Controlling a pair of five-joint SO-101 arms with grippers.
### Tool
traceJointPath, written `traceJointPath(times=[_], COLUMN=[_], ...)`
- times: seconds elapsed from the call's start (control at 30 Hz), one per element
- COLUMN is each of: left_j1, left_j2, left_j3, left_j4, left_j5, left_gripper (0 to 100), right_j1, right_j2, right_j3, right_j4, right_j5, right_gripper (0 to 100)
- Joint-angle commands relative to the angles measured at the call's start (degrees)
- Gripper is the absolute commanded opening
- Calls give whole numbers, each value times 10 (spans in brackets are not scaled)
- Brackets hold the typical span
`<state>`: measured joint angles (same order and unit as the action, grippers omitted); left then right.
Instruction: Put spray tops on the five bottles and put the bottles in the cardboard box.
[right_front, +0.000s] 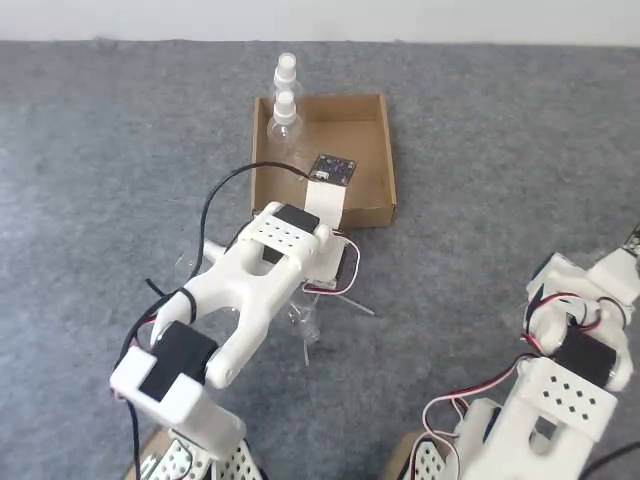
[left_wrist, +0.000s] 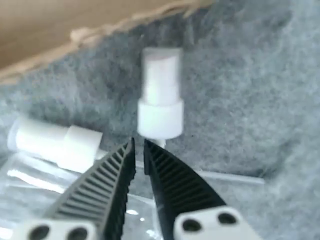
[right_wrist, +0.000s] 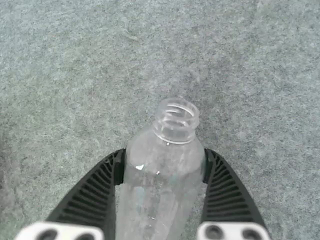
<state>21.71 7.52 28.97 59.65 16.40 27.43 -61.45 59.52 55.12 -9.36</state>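
1. A grey carpet (right_front: 500, 150) covers the table, with the cardboard box (right_front: 385, 160) standing open at its far middle.
2. The left gripper (left_wrist: 139, 146) has its fingers pressed almost together, and appears to pinch a spray top (left_wrist: 160, 112) by its thin tube just under the collar. It is near the box wall.
3. Just beside it, a loose spray top (left_wrist: 60, 142) lies on the carpet next to clear bottles (left_wrist: 30, 175) lying on their sides.
4. The right gripper (right_wrist: 164, 159) clamps an uncapped bottle (right_wrist: 176, 122) by its shoulders, the open neck pointing away over bare carpet, well apart from the box.
5. Two capped bottles (right_front: 284, 118) stand at the box's far left corner. The nearer one is inside; whether the farther one (right_front: 286, 68) is inside or behind the wall I cannot tell.
6. By my judgement, two bottles are finished. A third pairing is in hand, top and bottle not yet brought together, and the rest are still to be capped and boxed.
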Motion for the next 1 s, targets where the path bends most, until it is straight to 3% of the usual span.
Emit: traceJointPath(times=[0.0, 0.23, 0.37, 0.53, 0.8, 0.97], left_j1=[4, 4, 4, 4, 4, 0], left_j2=[-90, -229, -263, -262, -207, -121], left_j3=[24, 124, 166, 179, 165, 94], left_j4=[10, -30, -84, -118, -169, -138], left_j5=[-24, -40, -38, 18, 21, 21], left_gripper=[22, 29, 115, 223, 224, 224], right_j1=[-7, -7, -7, -7, -7, -7], right_j2=[-15, -15, -15, -15, -15, -15], right_j3=[-10, -10, -10, -10, -10, -10], right_j4=[-18, -18, -18, -18, -18, -18], right_j5=[8, 8, 8, 8, 8, 8], right_gripper=[73, 73, 73, 73, 73, 73])
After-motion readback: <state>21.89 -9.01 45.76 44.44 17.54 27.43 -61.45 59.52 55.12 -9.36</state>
